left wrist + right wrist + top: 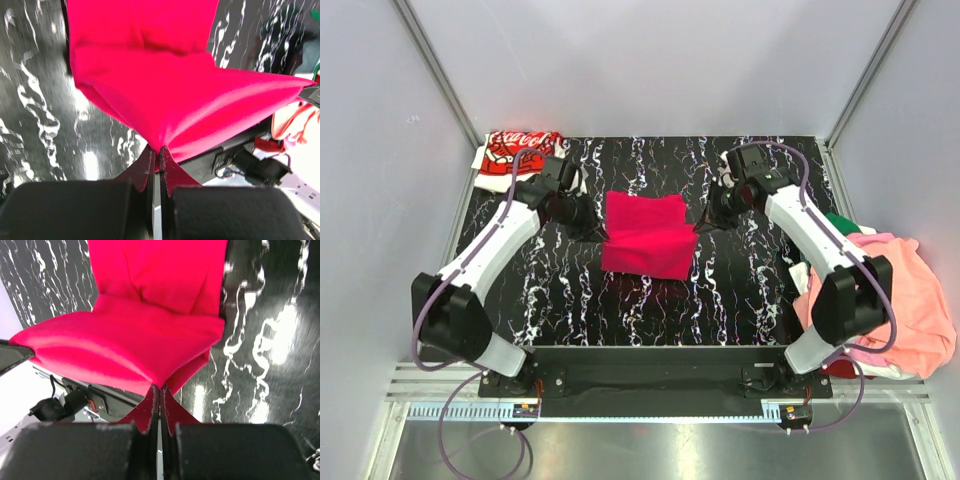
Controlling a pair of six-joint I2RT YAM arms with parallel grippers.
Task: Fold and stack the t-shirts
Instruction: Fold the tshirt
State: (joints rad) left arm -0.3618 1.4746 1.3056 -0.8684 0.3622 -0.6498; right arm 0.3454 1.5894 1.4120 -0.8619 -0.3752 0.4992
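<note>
Both tools, left tool [159, 156] and right tool [160, 389], are clamped on corners of the crimson t-shirt [645, 235], stretched between them, partly lying on the surface [740, 290]. Move them together, level, so the fold lands square.

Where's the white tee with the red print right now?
Top view: the white tee lies bunched at the table's far-left corner, just behind the left arm.

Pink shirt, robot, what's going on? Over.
Left pincer shut on crimson shirt. Right pincer shut on its other side. Shirt stretched between them, mid-fold. Spare shirts lie aside, nothing blocking.
</note>
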